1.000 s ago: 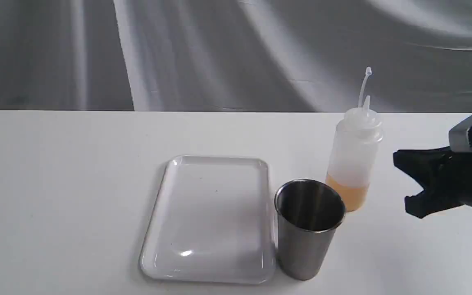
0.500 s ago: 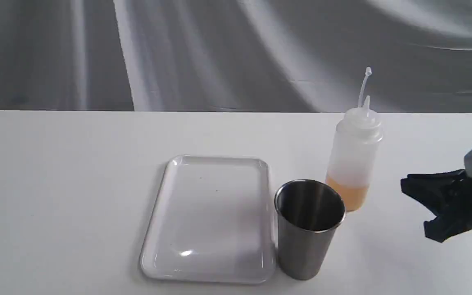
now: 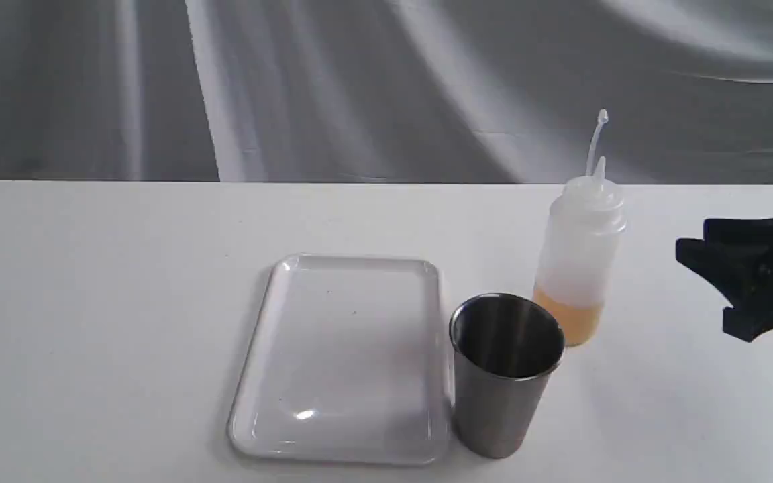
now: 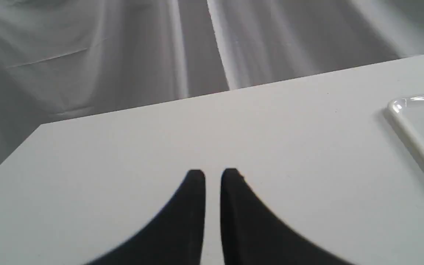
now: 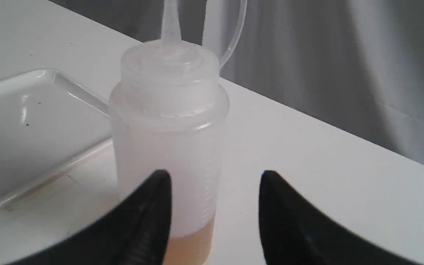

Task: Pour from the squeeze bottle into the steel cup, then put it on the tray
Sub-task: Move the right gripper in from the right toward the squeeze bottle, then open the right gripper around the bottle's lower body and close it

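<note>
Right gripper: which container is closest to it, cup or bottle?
The squeeze bottle, the translucent one with amber liquid, standing on the right gripper's side of the steel cup.

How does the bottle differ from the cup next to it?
The bottle is translucent whitish plastic; the cup is brushed steel. The bottle stands taller than the cup. The bottle narrows to a cone nozzle, while the cup has a wide open mouth. The bottle shows some amber liquid; the cup's inside looks dark. Both stand upright on the table.
</note>
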